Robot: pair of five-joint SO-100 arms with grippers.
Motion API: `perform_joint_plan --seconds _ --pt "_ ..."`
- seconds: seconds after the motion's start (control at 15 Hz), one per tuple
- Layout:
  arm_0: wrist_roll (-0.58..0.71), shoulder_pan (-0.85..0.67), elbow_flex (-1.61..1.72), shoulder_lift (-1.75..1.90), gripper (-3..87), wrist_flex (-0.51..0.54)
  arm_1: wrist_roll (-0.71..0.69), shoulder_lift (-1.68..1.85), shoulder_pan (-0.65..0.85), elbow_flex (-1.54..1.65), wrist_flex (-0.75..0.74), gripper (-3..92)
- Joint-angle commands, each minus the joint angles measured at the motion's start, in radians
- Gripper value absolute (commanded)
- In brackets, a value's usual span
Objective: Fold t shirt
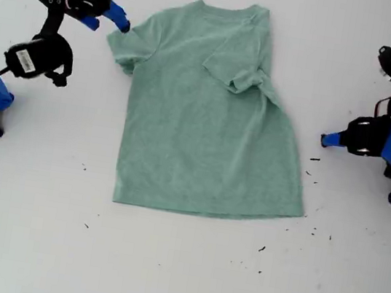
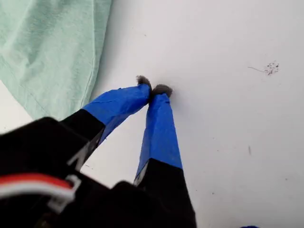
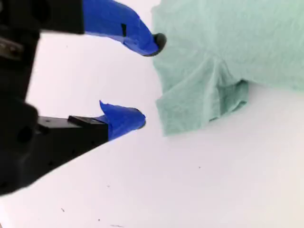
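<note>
My second gripper [image 3: 145, 83] hung released beside the t shirt [image 1: 210, 119] sleeve and should pinch its hem squarely; my first gripper [image 2: 153, 90], clenched empty, waited off the cloth on the surface [image 1: 162, 274].

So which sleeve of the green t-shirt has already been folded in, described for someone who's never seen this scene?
On the white table lies one small sage-green cotton t-shirt, neck toward the exterior view's top. The folded sleeve is the one toward that view's right, lying flipped over the chest. The other sleeve sticks out flat beside my open second gripper.
</note>
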Motion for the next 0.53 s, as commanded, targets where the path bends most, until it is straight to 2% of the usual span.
perform_joint_plan --seconds 0.0,0.27,0.33,0.4,0.47 --pt "0.038 -0.069 0.037 -0.103 19.8 -0.137 0.009 0.012 -0.008 0.032 0.000 2.4" --pt "0.041 -0.071 0.034 -0.414 17.2 -0.316 0.009 0.012 -0.012 0.032 0.000 2.4" --pt "0.049 -0.069 0.028 -0.449 12.9 -0.330 0.009 0.012 -0.012 0.032 0.000 2.4" --pt "0.066 -0.060 0.000 -0.477 -0.2 -0.311 0.009 0.012 -0.012 0.032 0.000 2.4" --pt "0.060 -0.032 -0.034 -0.471 -0.3 -0.256 0.009 0.012 -0.011 0.032 0.000 2.4"
